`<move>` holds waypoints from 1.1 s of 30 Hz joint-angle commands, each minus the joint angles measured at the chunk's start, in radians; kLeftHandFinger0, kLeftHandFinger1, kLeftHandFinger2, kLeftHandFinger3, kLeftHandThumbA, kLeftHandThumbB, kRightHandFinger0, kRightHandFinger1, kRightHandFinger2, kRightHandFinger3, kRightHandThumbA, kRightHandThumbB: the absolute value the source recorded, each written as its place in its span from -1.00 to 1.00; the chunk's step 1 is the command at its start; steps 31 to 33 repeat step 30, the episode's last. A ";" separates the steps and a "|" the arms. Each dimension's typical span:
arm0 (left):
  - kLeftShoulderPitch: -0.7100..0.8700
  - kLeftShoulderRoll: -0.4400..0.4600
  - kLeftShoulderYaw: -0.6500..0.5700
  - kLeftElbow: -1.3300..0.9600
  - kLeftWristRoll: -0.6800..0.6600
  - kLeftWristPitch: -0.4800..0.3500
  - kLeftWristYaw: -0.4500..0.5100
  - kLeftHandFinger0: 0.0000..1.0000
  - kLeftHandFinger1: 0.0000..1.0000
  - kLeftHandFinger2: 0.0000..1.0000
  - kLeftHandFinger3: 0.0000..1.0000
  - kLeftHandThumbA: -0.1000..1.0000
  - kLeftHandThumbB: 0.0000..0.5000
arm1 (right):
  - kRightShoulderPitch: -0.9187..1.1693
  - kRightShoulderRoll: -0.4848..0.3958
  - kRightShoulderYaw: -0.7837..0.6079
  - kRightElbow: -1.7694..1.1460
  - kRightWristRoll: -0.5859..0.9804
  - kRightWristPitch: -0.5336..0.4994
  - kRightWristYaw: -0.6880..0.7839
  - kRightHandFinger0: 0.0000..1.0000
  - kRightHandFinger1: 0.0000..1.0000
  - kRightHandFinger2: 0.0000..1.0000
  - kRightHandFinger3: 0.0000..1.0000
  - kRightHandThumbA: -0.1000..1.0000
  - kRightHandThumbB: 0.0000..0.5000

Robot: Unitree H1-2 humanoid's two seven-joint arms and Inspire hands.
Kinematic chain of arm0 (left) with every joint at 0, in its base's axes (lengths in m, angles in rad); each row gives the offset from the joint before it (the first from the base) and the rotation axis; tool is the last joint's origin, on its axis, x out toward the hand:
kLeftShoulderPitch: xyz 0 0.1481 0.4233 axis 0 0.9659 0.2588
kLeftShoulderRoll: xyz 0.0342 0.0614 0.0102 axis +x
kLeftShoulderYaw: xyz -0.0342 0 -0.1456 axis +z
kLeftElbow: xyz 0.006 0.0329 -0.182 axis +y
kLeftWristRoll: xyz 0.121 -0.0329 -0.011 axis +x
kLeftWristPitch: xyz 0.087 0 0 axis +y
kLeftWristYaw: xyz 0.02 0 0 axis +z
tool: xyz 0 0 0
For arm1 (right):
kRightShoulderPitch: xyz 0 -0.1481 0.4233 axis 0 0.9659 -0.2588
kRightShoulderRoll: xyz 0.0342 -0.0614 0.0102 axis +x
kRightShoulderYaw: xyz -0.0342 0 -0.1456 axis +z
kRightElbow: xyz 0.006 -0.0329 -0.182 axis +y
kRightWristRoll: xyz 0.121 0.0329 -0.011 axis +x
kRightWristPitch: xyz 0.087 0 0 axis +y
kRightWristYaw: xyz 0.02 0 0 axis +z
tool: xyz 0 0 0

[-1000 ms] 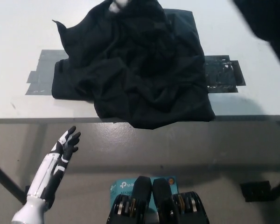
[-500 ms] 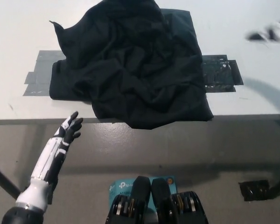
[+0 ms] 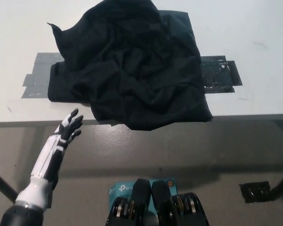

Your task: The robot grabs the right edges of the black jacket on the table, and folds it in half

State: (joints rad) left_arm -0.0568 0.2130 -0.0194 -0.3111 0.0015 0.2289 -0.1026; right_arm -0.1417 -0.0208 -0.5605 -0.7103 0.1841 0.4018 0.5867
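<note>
The left hand (image 3: 68, 128) is white, with its fingers spread and holding nothing; it is raised just below the near edge of the desk (image 3: 254, 52), near the lower left corner of the black jacket (image 3: 132, 70) but not touching it. The right hand is not in view.

The black jacket lies in the middle of the desk as a wrinkled, bunched heap. One layer seems thrown over another, a pointed corner sticks out at the upper left, and the near hem hangs a little over the front edge. I cannot tell if this heap is a finished fold or a loose cloth waiting to be folded; it fits both. So I judge only that no hand has hold of the cloth at this moment.

Under the jacket there is dark grey tape (image 3: 219, 75) stuck on the desk, showing on both sides. On the floor lie a teal box (image 3: 127, 189) and a small dark object (image 3: 255, 192). Nothing stands between the left hand and the cloth; only the many wrinkles hide where the true edges are.
</note>
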 commanded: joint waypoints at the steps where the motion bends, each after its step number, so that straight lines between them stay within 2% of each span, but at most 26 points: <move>1: 0.048 0.027 0.022 -0.042 -0.037 -0.078 -0.031 1.00 1.00 1.00 1.00 1.00 -0.98 | 0.055 0.117 0.057 0.132 0.067 -0.143 -0.126 1.00 1.00 1.00 1.00 1.00 -0.07; 2: 0.060 0.028 0.023 -0.045 -0.039 -0.079 -0.032 1.00 1.00 1.00 1.00 1.00 -1.00 | 0.067 0.119 0.068 0.154 0.061 -0.168 -0.125 1.00 1.00 1.00 1.00 1.00 -0.09; 4: 0.085 0.025 0.028 -0.048 -0.046 -0.084 -0.030 1.00 1.00 1.00 1.00 1.00 -0.93 | 0.082 0.120 0.111 0.261 0.011 -0.239 -0.119 1.00 1.00 1.00 1.00 1.00 -0.39; 6: 0.096 0.024 0.031 -0.049 -0.052 -0.082 -0.032 1.00 1.00 1.00 1.00 1.00 -0.91 | 0.093 0.110 0.146 0.320 -0.027 -0.269 -0.125 1.00 1.00 1.00 1.00 1.00 -0.65; 7: 0.104 0.023 0.031 -0.050 -0.051 -0.082 -0.033 1.00 1.00 1.00 1.00 1.00 -0.91 | 0.101 0.110 0.164 0.348 -0.044 -0.284 -0.137 1.00 1.00 1.00 1.00 1.00 -0.71; 8: 0.111 0.020 0.033 -0.047 -0.056 -0.088 -0.034 1.00 1.00 1.00 1.00 1.00 -0.91 | 0.102 0.104 0.199 0.416 -0.082 -0.321 -0.143 1.00 1.00 1.00 1.00 0.92 -0.69; 10: 0.126 0.015 0.033 -0.047 -0.054 -0.095 -0.031 1.00 1.00 1.00 1.00 1.00 -0.92 | 0.117 0.091 0.241 0.482 -0.116 -0.377 -0.146 1.00 1.00 1.00 1.00 0.82 -0.78; 13: 0.146 0.012 0.038 -0.048 -0.051 -0.101 -0.025 1.00 1.00 1.00 1.00 1.00 -0.99 | 0.137 0.053 0.327 0.568 -0.198 -0.394 -0.156 1.00 1.00 1.00 1.00 0.83 -0.67; 16: 0.157 0.012 0.041 -0.048 -0.049 -0.089 -0.024 1.00 1.00 1.00 1.00 1.00 -0.87 | 0.163 0.026 0.380 0.592 -0.206 -0.423 -0.161 1.00 1.00 1.00 1.00 0.75 -0.76; 20: 0.162 0.013 0.035 -0.036 -0.040 -0.090 -0.027 1.00 1.00 1.00 1.00 1.00 -0.89 | 0.181 -0.005 0.420 0.647 -0.205 -0.474 -0.183 1.00 1.00 1.00 1.00 0.65 -0.80; 22: 0.165 0.012 0.037 -0.025 -0.042 -0.101 -0.027 1.00 1.00 1.00 1.00 1.00 -0.88 | 0.189 -0.018 0.436 0.661 -0.192 -0.469 -0.187 1.00 1.00 1.00 1.00 0.69 -0.73; 26: 0.174 0.017 0.040 -0.024 -0.044 -0.099 -0.029 1.00 1.00 1.00 1.00 1.00 -0.90 | 0.204 -0.031 0.466 0.671 -0.179 -0.470 -0.201 1.00 1.00 1.00 1.00 0.69 -0.76; 27: 0.172 0.017 0.041 -0.019 -0.046 -0.103 -0.030 1.00 1.00 1.00 1.00 1.00 -0.99 | 0.208 -0.041 0.476 0.666 -0.186 -0.469 -0.205 1.00 1.00 1.00 1.00 0.70 -0.77; 33: 0.170 0.017 0.037 -0.015 -0.039 -0.101 -0.030 1.00 1.00 1.00 1.00 1.00 -1.00 | 0.213 -0.056 0.489 0.657 -0.187 -0.459 -0.219 1.00 1.00 1.00 1.00 0.70 -0.77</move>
